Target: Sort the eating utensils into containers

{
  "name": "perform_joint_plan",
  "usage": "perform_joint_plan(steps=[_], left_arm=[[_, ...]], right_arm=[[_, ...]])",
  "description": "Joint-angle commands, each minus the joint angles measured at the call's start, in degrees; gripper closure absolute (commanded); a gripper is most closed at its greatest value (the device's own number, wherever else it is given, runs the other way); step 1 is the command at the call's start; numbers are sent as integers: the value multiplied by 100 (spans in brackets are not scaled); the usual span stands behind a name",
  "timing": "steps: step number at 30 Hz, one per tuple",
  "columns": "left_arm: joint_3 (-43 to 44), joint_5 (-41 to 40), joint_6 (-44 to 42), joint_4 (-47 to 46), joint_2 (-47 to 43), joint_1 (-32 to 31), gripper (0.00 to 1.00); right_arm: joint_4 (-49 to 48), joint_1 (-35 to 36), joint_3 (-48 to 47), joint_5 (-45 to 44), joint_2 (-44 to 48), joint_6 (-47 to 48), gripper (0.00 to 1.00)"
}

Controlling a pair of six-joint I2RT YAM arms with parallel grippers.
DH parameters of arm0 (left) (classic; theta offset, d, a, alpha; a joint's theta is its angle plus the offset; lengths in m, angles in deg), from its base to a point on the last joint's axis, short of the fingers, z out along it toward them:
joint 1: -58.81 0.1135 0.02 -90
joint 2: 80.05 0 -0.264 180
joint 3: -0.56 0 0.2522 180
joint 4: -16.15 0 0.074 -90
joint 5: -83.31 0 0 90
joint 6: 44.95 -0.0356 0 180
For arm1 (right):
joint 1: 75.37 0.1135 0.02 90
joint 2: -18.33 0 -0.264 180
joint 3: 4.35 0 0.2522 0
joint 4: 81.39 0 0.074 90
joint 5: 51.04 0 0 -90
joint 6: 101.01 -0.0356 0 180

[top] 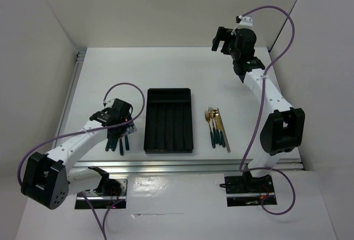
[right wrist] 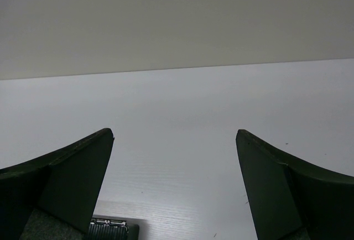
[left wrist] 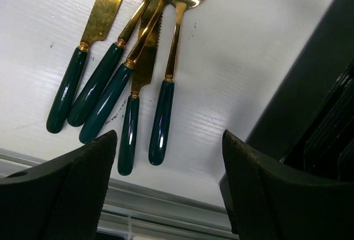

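In the middle of the white tabletop (top: 110, 68): a shallow black rectangular plastic tray (top: 169, 92) with long narrow lengthwise compartments. Just left of it, flat on the tabletop: a bunch of five small utensils with gold heads and dark green handles (left wrist: 110, 96), handles toward the near edge, heads crossing one over another, among them a serrated knife (left wrist: 88, 35) and a spoon (left wrist: 160, 118). Directly above this bunch: the left tool (left wrist: 168, 146), its two black fingers (left wrist: 72, 196) spread wide, nothing gripped, not touching the handles. Right of the tray, a little apart: a second neat row of gold-headed utensils (top: 213, 126) with green handles, forks among them, and a thin silver piece (top: 226, 135) along its right side. High over the far right part of the tabletop: the right tool (top: 221, 40), also spread wide, holding nothing.
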Motion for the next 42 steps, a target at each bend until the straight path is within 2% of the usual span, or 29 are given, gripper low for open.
perform_joint_plan(steps=[1, 14, 20, 29, 33, 36, 39, 41, 42], left_arm=[[-87, 105, 175, -205, 188, -19, 19], [-482, 273, 175, -864, 592, -19, 33], [-588, 273, 175, -1040, 820, -19, 36], [-640, 273, 175, -1145, 1049, -19, 57], [-640, 221, 175, -1145, 1163, -19, 71], [-579, 220, 113, -1093, 1321, -19, 71], [-474, 220, 52, -1093, 1532, -19, 83], [-473, 273, -1, -1093, 1638, -19, 97], [-421, 325, -1, -1093, 1699, -19, 100]], right_arm=[[-58, -13, -333, -15, -84, 90, 0], [4, -13, -499, -15, -243, 90, 0], [65, -13, -553, -15, -296, 143, 0], [65, -13, -553, -15, -296, 195, 0], [65, -13, -553, -67, -296, 195, 0], [65, -13, -500, -67, -243, 195, 0], [13, -13, -448, -67, -182, 195, 0], [13, -13, -447, -67, -182, 195, 0], [13, -13, -447, -67, -182, 195, 0]])
